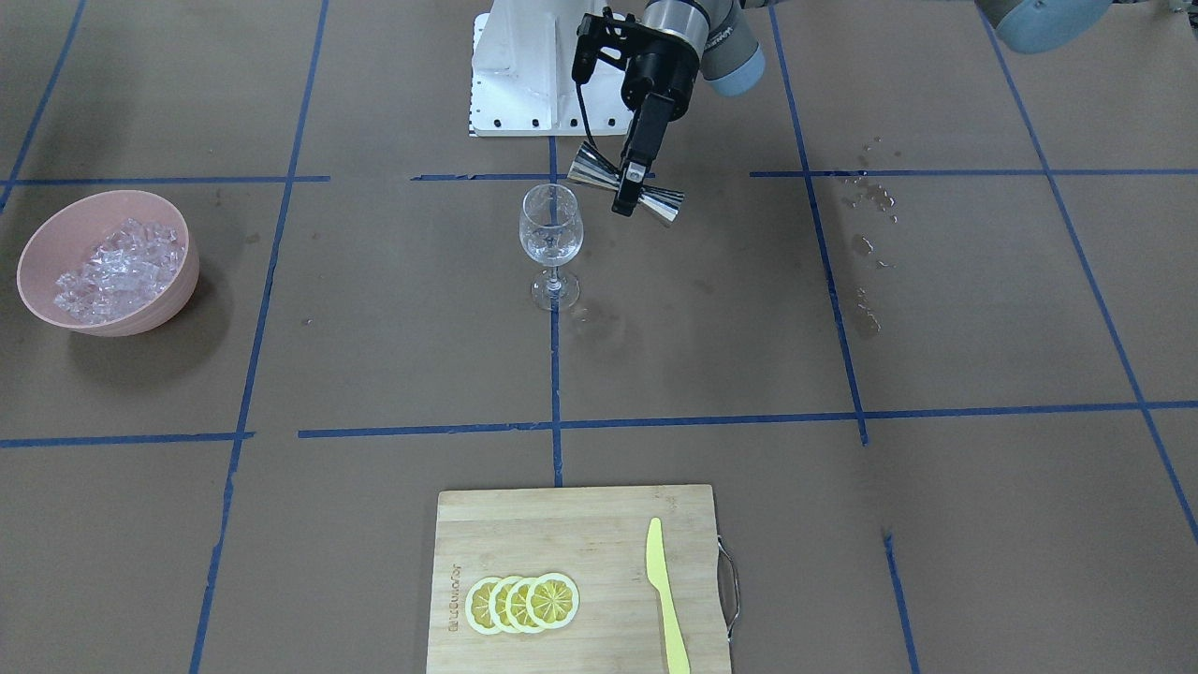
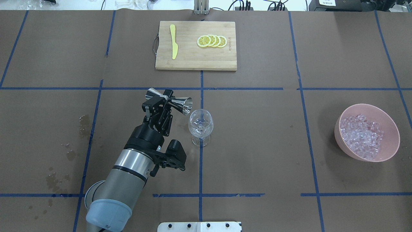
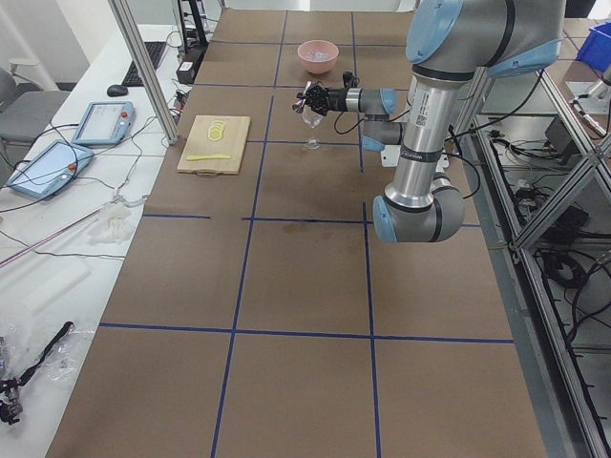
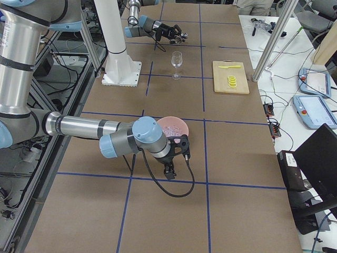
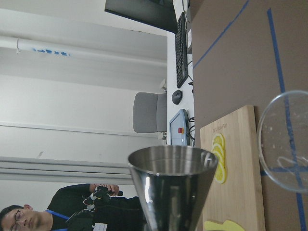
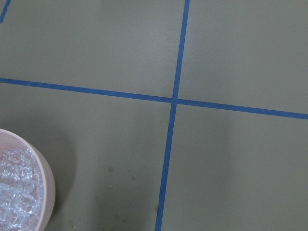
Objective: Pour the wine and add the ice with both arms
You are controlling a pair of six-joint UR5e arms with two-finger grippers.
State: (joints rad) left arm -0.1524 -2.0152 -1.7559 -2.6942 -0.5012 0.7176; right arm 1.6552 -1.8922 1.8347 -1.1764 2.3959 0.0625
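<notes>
The left gripper [image 2: 164, 98] is clamped on the waist of the jigger [image 2: 181, 104], fingers drawn in tight round the narrow neck, since that is the one spot where two flat pads can hold a double cone and turn it. The jigger lies on its side with one mouth just beside the rim of the glass [image 2: 201, 124], which is how a pour into the glass would be set up; judged from this, the pour is in hand or nearly over. The glass stands upright on a tape line near the middle of the table, a spot either arm could probably reach.

The wine is hard to make out; no stream shows between jigger and glass, and the glass seems to hold at most a thin clear film with drops on its wall, though the views are too coarse to be sure.

The ice [image 2: 362, 135] lies heaped in the bowl [image 2: 395, 143], well apart from the glass on the robot's right; it is small, glassy, irregular chunks, many alike. The right gripper [image 4: 168, 174] hangs just beside that bowl, likely placed there for its turn at the ice; whether its fingers are spread or closed cannot be told, as only the side view shows it.
</notes>
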